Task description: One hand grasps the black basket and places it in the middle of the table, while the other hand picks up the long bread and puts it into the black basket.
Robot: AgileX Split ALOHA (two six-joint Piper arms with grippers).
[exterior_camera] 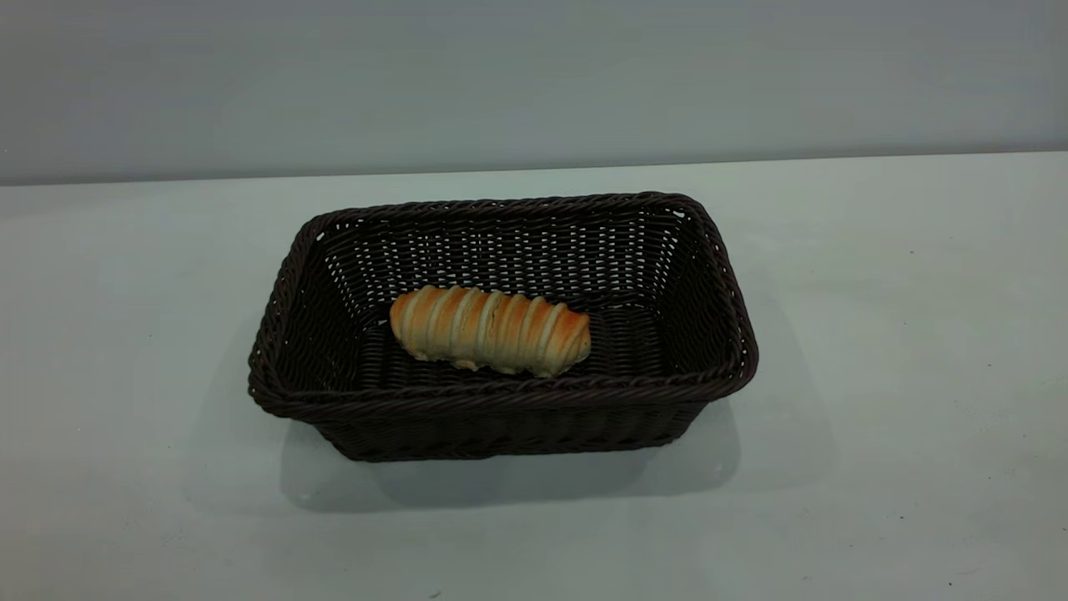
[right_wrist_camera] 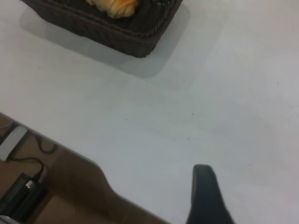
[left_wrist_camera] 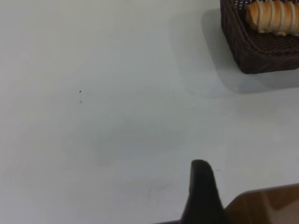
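Long bread [exterior_camera: 491, 330] rested inside black basket [exterior_camera: 284, 334], mid-table [exterior_camera: 876, 334]. Little risk remained beyond stray nudges; jaw states untellable.

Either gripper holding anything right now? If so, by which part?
Nothing is held. The long bread lies inside the black basket on the table, and no gripper touches either; both wrist views show the arms back over bare table.

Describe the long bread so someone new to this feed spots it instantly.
Start at the white table; near its middle stands the black basket, dark woven wicker. Lying on its floor is the long bread, a golden-orange loaf with pale crosswise stripes, the only light, smooth item inside.
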